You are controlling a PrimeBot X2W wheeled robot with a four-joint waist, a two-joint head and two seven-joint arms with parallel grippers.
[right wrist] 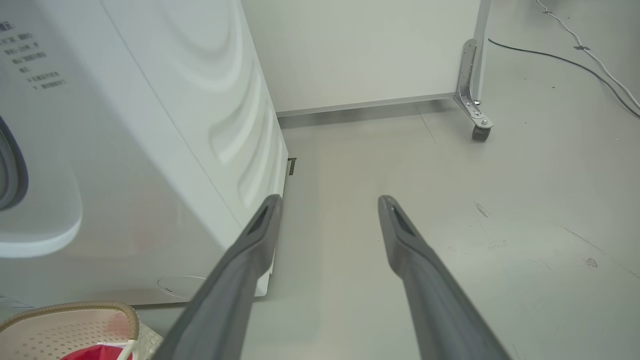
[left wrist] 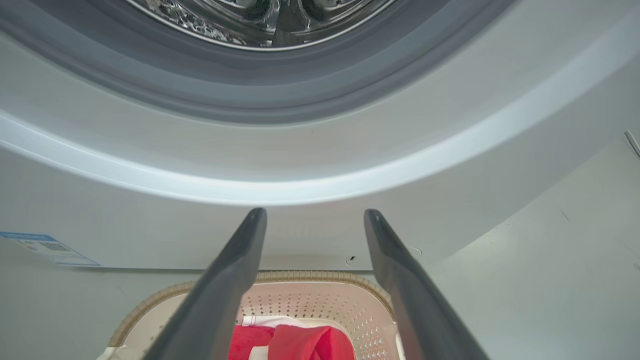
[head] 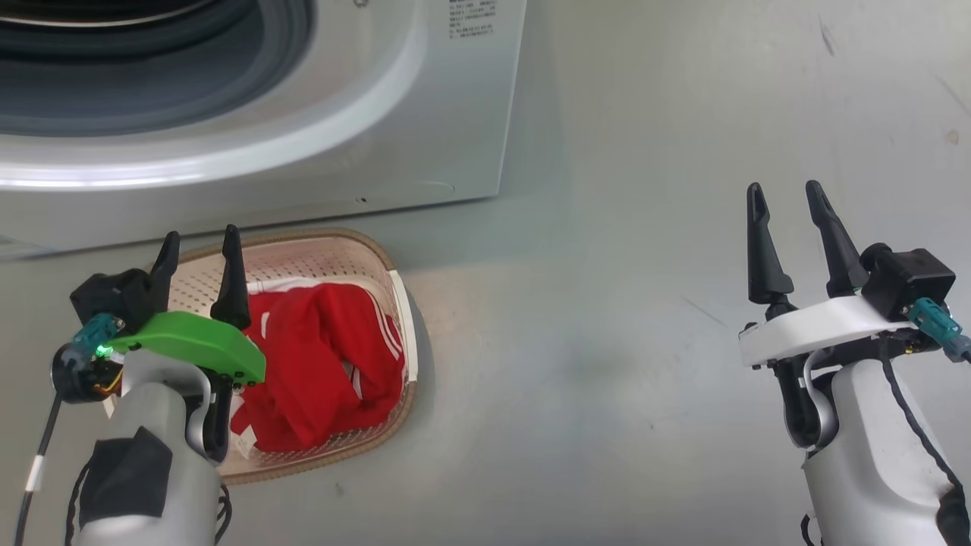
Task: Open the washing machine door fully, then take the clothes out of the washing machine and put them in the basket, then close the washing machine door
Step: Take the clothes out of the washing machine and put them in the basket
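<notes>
Red clothes point(head: 318, 364) are lying in the basket point(head: 364, 241), sitting on the floor just near the washing machine point(head: 425, 114) for a short drop. Left gripper point(head: 200, 236) is hovering above it, jaws apart & empty; right gripper point(head: 784, 189) is idling wide, far right. Door-closing prob. next.

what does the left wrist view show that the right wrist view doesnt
Left wrist view: the steel drum, a blue label, the open left tool. Right wrist view: the machine's ribbed side panel, a caster wheel, floor cables, the open right tool. Both: the washing machine front, the basket, the clothes.
</notes>
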